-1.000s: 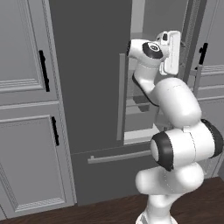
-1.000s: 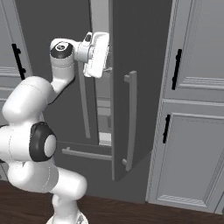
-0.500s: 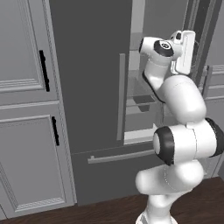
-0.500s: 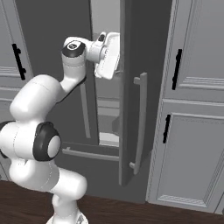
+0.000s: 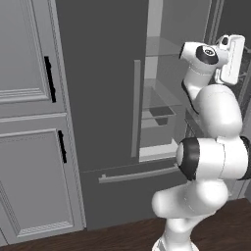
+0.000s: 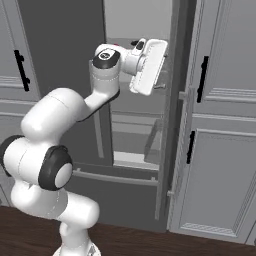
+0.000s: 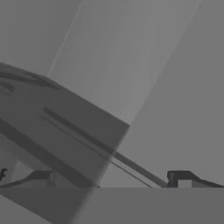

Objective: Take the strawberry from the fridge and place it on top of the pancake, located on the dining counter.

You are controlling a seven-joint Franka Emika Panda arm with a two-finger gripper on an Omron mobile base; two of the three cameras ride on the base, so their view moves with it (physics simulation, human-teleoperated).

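The fingers [image 7: 178, 177] stand spread as wide as they go, with nothing between them. From the camera on the hand I see one dark tip low at the right and the other low at the left, with bare grey fridge surfaces beyond. The white hand [image 6: 148, 66] is raised high at the mouth of the fridge [image 5: 98, 98], level with its upper shelves [image 5: 164, 46], and its fingers are at the inner side of the right door, pushing it open. Behind it the arm [image 6: 60, 112] bends up from the base on the dark wood floor.

The fridge's left door is closed. Its right door [image 6: 172, 130] is swung out, so the pale inside and the glass shelves lie open to reach. Light grey cabinets [image 6: 225, 150] with black handles flank the fridge on both sides.

I cannot pick out the strawberry [image 6: 116, 44] for certain. From the right-hand side there is a tiny red speck just above the wrist joint, on the upper shelf near its front edge, and that may be it.

As I judge it, only the opening of the fridge is under way. The arm has yet to reach in and take hold of the berry, then carry it to the table and set it on the pancake.
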